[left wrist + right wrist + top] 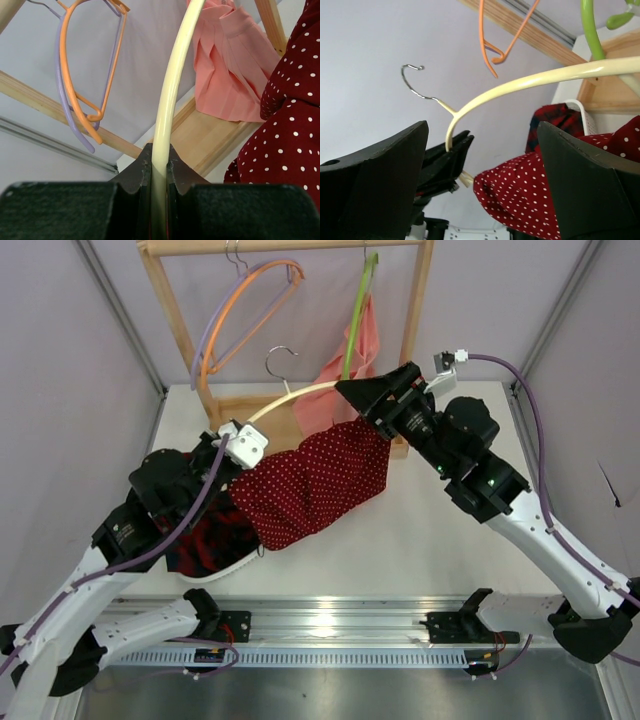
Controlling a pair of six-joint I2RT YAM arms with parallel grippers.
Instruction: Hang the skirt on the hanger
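Observation:
The cream hanger (300, 395) is held up over the table, its silver hook (280, 355) pointing back. My left gripper (238, 443) is shut on it near the neck; in the left wrist view the jaws pinch the cream bar (167, 100). The dark-red dotted skirt (315, 485) hangs below, and the hanger's near arm end (467, 177) runs into its edge (520, 200). The far arm (530, 80) is bare. My right gripper (352, 390) stands open by that far arm, its fingers (375, 185) wide apart with nothing between them.
A wooden rack (170, 310) at the back carries orange (250, 300) and lilac hangers and a lime-green hanger (355, 325) with a salmon-pink cloth (345, 375). A red-black plaid garment (205, 540) lies in a white basket (582, 112) under my left arm.

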